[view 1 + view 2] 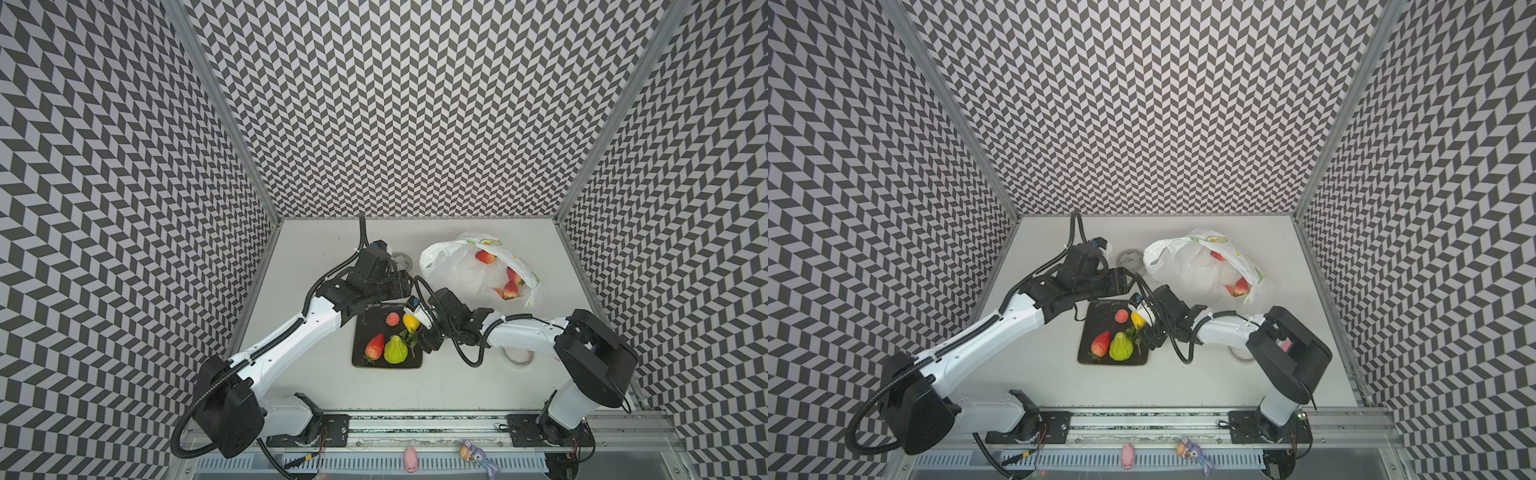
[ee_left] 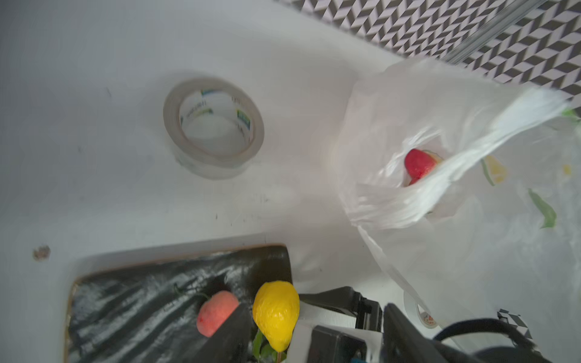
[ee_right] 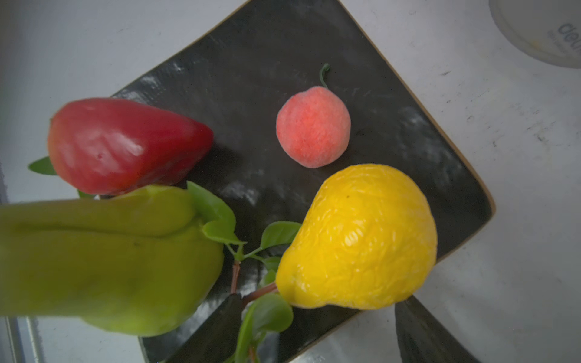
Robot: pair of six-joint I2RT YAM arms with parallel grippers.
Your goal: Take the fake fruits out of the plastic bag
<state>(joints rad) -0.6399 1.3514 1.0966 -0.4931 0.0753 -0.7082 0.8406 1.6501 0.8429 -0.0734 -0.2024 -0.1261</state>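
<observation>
Glossy wrinkled yellow pear (image 3: 361,239) on dark square plate (image 3: 251,63), crinkly translucent bag (image 1: 453,270), left fingers (image 2: 226,333) apart, right fingers (image 3: 213,330) apart.

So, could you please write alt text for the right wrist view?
A square black plate holds a red strawberry, a green pear, a pink peach and a yellow pear-shaped fruit. The open right claw sits at that fruit's stem end.

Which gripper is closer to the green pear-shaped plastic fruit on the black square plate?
Right. The right gripper is beside the green fruit; the left gripper is by the plate's far edge.
</observation>
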